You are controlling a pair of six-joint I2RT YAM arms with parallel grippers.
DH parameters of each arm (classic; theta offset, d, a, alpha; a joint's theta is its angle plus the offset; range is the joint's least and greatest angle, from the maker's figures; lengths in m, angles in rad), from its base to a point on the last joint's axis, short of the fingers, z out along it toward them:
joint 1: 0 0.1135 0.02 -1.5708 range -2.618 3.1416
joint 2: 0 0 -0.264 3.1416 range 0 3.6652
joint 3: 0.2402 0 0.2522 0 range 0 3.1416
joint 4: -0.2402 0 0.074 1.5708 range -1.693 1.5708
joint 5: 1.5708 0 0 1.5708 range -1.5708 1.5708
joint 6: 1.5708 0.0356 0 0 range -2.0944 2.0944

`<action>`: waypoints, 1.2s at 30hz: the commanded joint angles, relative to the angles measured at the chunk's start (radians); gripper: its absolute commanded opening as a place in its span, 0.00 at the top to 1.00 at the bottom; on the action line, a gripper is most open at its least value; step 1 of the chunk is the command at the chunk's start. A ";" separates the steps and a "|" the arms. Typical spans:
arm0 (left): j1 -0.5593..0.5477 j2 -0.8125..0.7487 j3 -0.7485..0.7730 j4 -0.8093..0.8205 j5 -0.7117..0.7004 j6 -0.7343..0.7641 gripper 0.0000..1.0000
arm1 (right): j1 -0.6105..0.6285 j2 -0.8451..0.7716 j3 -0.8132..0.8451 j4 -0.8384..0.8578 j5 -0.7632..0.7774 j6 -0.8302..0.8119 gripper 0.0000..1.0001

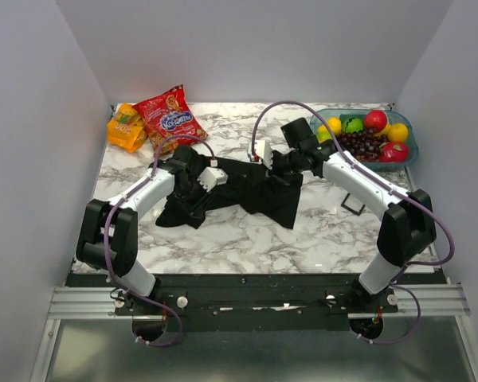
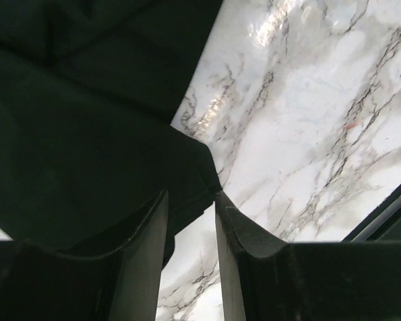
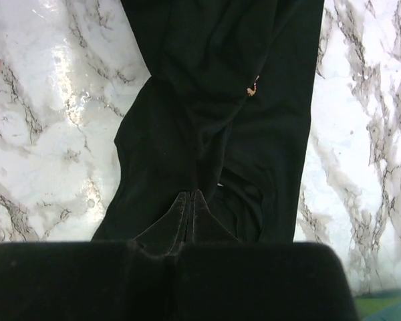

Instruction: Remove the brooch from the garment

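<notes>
Lying on the black T-shirt [image 3: 207, 134], the brooch [image 3: 252, 88] sits to the left of the right gripper [image 3: 191, 198], its jaws closed, perhaps nipping cloth; the left gripper [image 2: 191, 197] stands half-open around a hem.

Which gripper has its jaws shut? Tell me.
The right gripper: its jaws pinch the shirt with no gap. The left gripper shows table between its jaws.

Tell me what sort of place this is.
Probably a robot lab test cell: plain white walls box in a marble-patterned table, the left arm and right arm are mounted on a metal rail, and staged props, a fruit bowl and snack packet, sit at the back.
</notes>
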 commanded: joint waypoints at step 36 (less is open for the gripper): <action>0.131 0.083 0.657 -0.072 -0.441 0.139 1.00 | -0.261 0.362 0.792 -0.009 0.045 0.329 1.00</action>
